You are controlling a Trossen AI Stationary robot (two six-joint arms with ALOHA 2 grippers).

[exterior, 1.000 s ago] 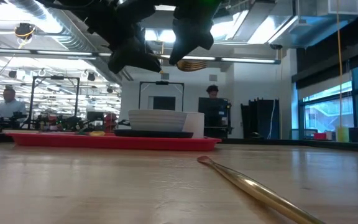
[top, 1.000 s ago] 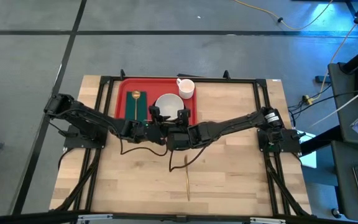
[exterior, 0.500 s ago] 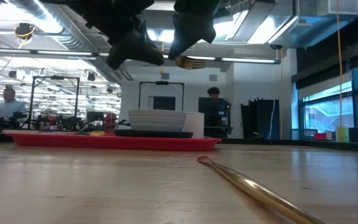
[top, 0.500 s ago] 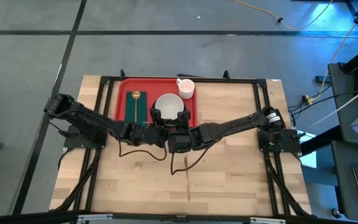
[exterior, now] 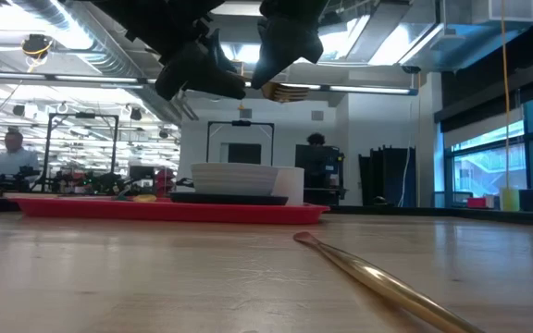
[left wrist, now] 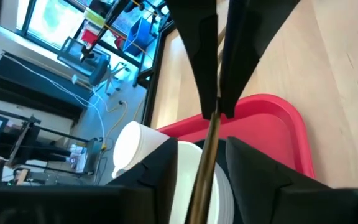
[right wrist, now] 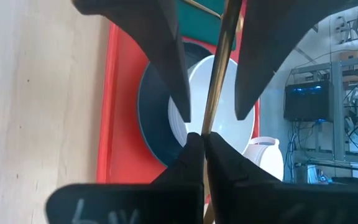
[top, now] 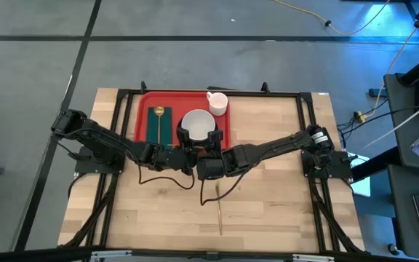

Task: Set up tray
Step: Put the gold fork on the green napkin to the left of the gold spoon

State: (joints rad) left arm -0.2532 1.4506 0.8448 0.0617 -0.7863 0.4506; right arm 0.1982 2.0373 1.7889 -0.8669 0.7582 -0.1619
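Observation:
The red tray (top: 145,98) lies at the table's far side. It carries a white bowl (top: 197,122) on a dark plate, a white cup (top: 218,102) and a gold spoon (top: 158,118) on a green napkin. Both grippers meet high over the tray's near rim. My right gripper (right wrist: 199,140) is shut on a gold fork (exterior: 280,91). My left gripper (left wrist: 202,152) is open, one finger on either side of the fork's handle (left wrist: 205,162). I cannot tell whether those fingers touch it. My right gripper pinches the gold fork's thin handle (right wrist: 211,115) between its two fingertips. The handle runs on past the tips, out between the left gripper's spread fingers. The fork is lifted clear, high above the bowl and the tray's near rim, with its tine end (exterior: 285,92) showing beside the gripper.
Another long gold utensil (top: 219,212) lies on the bare wood at the table's near middle, also close in the low view (exterior: 378,277). A black frame rail borders the table. People sit and stand in the room beyond.
The left gripper has risen a little over the tray's near rim. The left gripper has tipped slightly.

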